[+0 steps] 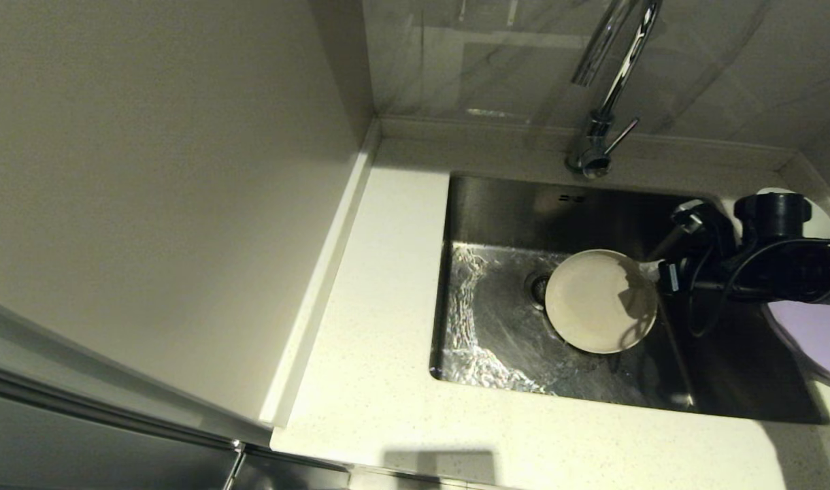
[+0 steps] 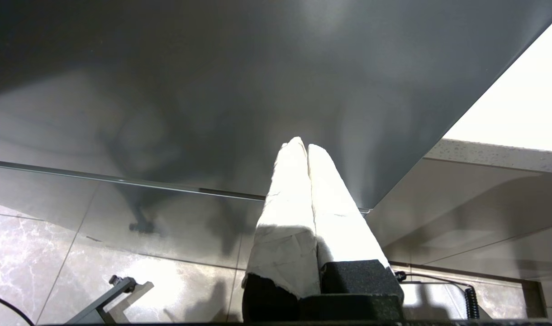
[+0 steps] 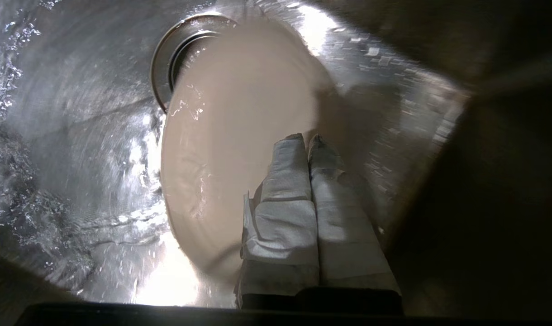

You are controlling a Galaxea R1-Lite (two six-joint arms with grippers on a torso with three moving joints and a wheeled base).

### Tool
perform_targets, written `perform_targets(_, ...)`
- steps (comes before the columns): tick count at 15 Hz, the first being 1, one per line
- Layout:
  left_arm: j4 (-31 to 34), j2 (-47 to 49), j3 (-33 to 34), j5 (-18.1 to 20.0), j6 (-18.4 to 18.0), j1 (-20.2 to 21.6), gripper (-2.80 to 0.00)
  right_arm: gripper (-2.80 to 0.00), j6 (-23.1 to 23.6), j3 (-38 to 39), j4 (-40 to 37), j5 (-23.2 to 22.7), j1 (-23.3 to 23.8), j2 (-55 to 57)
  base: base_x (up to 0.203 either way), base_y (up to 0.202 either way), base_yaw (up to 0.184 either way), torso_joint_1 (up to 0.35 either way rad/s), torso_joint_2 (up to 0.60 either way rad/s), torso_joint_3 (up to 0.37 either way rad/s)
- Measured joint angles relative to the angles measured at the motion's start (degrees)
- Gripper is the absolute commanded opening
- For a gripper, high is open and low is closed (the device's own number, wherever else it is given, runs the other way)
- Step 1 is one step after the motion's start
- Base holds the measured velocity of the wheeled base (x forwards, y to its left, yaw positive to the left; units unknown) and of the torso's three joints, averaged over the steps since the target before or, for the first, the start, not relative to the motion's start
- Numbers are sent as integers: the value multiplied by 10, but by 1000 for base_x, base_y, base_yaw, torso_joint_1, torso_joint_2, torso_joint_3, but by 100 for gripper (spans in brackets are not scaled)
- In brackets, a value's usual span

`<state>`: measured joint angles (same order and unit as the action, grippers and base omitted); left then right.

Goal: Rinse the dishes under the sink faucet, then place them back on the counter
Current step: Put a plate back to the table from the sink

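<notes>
Right arm reaching over sink, fingers clamped on cream plate, left fingers pressed together.

Well to the left of the right gripper, a plain beige wall panel, upright and smooth. Beyond that gripper, farther back, a glossy grey marbled wall tile, streaked with pale reflections. Far to its left and nearer the camera, a dark glossy cabinet front with a thin metal edge.

Ahead of the left gripper, a broad dark grey smooth panel. Below that gripper, polished brown marbled floor tiles; on them, off to one side, a grey angled metal bracket. On the other side, a black coiled cable.
</notes>
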<state>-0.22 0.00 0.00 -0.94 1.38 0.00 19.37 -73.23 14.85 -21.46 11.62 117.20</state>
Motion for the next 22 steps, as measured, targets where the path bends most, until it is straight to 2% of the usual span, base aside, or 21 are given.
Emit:
perform_targets(3,0,0,0,0,0,0,-280,-280,-4,41,-1,-20,28,-62,0,0,0,0,0,0)
perform_targets(7,0,0,0,0,0,0,-280,-280,-3,85,-1,-23,38,-121,0,0,0,0,0,0)
perform_targets(10,0,0,0,0,0,0,-280,-280,21,101,-1,-18,30,-124,0,0,0,0,0,0)
perform_targets(13,0,0,0,0,0,0,-280,-280,62,92,0,6,1,-97,0,0,0,0,0,0)
perform_targets(14,0,0,0,0,0,0,-280,0,74,89,0,14,-14,-88,0,0,0,0,0,0)
perform_targets(18,0,0,0,0,0,0,-280,0,80,84,38,60,-95,-43,0,0,0,0,0,0)
perform_targets(19,0,0,0,0,0,0,-280,0,79,81,65,87,-116,-25,0,0,0,0,0,0)
perform_targets(22,0,0,0,0,0,0,-280,0,77,75,148,206,-167,31,0,0,0,0,0,0)
